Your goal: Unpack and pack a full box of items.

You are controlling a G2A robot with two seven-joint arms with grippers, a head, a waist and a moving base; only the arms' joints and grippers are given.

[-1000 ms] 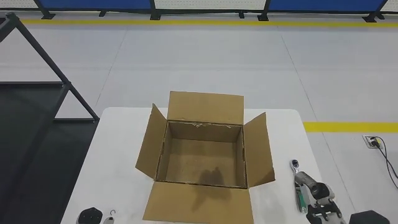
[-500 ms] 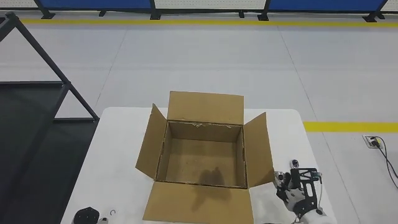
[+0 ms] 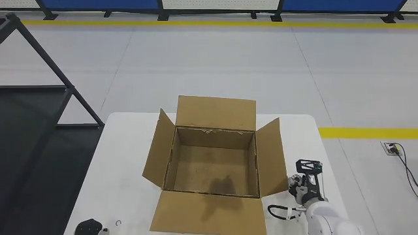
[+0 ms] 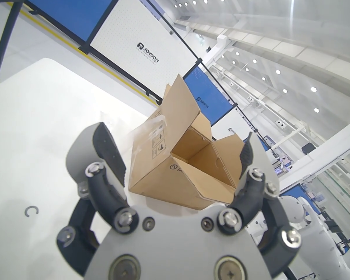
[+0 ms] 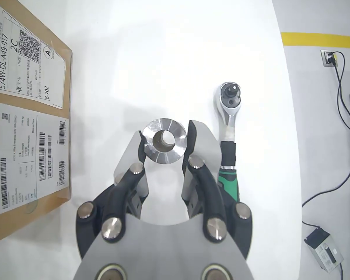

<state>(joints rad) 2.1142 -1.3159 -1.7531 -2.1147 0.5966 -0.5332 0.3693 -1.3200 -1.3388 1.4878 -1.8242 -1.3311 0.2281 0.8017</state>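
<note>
An open cardboard box (image 3: 212, 166) stands mid-table with all its flaps folded out, showing a bare cardboard floor; it also lies ahead of my left gripper (image 4: 175, 135), whose fingers are spread wide with nothing between them. That gripper sits at the table's front left corner (image 3: 88, 227). My right gripper (image 5: 166, 131) is shut on a shiny steel ring (image 5: 151, 151), held just right of the box's right flap (image 5: 29, 112). The right gripper (image 3: 299, 188) is near the table's right edge. A ratchet wrench (image 5: 229, 135) with a green handle lies on the table beside the right fingers.
A small C-shaped clip (image 4: 31, 211) lies on the white table (image 3: 124, 163) near the left gripper, also seen as a tiny ring (image 3: 117, 222). A dark metal frame (image 3: 39, 72) stands left of the table. Floor cables (image 5: 344, 94) run off to the right.
The right arm has moved from the front right corner, over the ratchet wrench, toward the box's right flap. The left gripper has slipped a little lower at the front left corner.
</note>
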